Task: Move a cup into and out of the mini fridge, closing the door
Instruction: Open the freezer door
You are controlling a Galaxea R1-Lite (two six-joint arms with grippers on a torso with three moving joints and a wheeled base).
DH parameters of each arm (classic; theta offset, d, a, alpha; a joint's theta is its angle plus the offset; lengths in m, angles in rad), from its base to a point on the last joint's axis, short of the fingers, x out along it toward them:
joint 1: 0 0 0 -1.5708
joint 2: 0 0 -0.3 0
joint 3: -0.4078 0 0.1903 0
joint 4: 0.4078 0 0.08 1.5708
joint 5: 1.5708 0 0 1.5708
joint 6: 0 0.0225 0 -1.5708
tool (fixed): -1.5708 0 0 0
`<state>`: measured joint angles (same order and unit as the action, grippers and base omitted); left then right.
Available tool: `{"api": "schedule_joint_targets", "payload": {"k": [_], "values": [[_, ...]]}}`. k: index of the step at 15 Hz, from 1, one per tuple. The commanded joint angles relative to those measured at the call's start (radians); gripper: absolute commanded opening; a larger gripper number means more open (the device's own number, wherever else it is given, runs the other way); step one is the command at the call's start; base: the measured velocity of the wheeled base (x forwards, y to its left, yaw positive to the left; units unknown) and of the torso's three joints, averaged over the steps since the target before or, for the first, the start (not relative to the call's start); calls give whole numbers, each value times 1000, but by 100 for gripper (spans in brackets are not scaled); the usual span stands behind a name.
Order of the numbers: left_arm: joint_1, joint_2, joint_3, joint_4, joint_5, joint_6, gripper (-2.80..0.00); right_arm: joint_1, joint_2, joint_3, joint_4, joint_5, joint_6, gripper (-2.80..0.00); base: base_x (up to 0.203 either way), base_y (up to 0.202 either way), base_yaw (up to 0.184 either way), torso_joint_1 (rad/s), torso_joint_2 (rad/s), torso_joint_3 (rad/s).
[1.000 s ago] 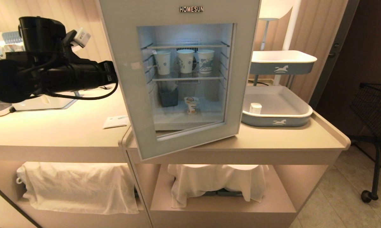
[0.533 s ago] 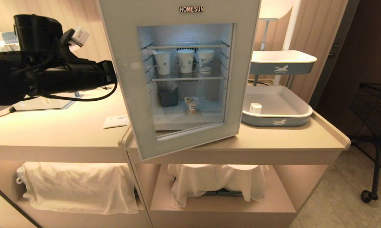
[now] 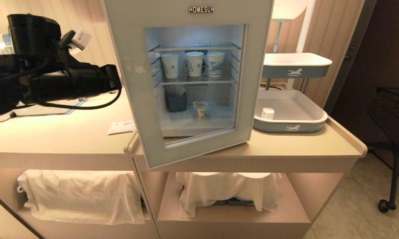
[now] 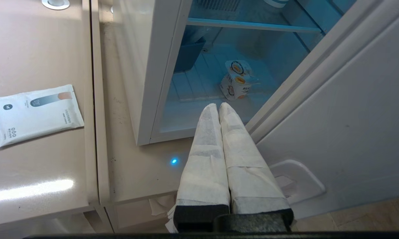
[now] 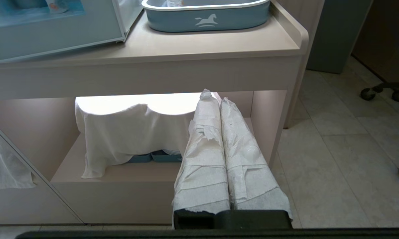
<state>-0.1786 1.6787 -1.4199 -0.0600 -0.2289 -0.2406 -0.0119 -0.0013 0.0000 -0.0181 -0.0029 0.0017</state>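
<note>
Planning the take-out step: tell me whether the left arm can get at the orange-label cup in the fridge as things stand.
Probably yes. The door stands ajar, and the shut left end effector points through the gap at the cup on the fridge floor, nothing between. It must open first.

From the head view the left gripper's tip is hidden behind the door [image 3: 186,83], whose top is cropped at twelve o'clock. White cloths [image 3: 81,196] cover whatever sits beneath the counter at six o'clock.
</note>
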Motion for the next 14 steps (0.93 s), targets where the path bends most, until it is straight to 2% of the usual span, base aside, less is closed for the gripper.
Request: {"api": "schedule_joint_targets", "payload": {"k": [1,9,14], "values": [[-11,-23,14,-3,-3,-2,-280,1,1,9,0,0,0,-280,0,0,0,0,0,0],[-17,-125,115,9,-8,-2,-280,1,1,9,0,0,0,-280,0,0,0,0,0,0],[-53,-205,194,9,-9,-25,-280,1,1,9,0,0,0,-280,0,0,0,0,0,0]]}}
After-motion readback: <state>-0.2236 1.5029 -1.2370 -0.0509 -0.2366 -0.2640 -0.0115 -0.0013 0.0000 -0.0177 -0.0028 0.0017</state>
